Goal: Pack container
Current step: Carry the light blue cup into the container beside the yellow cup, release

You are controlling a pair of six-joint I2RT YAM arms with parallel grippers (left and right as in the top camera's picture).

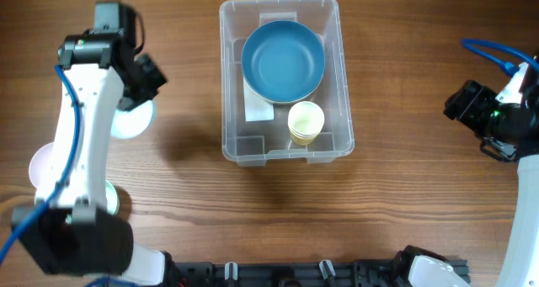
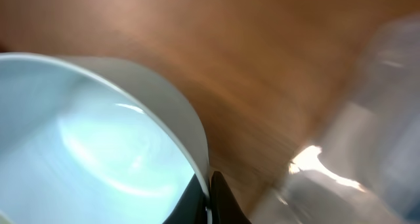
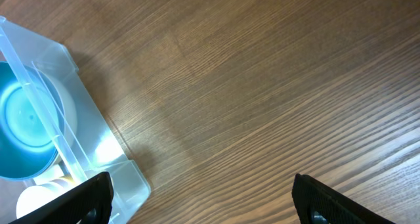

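In the left end effector (image 2: 209, 204), clamped on its rim, a pale bowl (image 2: 98, 138) may slip from that thin pinch; the right end effector (image 3: 207, 201) is spread apart, empty.

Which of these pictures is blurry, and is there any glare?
Left wrist view: table and container smeared by blur, with a bright glint; the pale bowl looks sharper. Right wrist view: crisp wood grain, glare on the container's corner. Overhead view: sharp except for the motion-blurred left arm, with soft shadows.

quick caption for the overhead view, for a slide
Clear container holding blue bowl and cup; left gripper grips a pale bowl.
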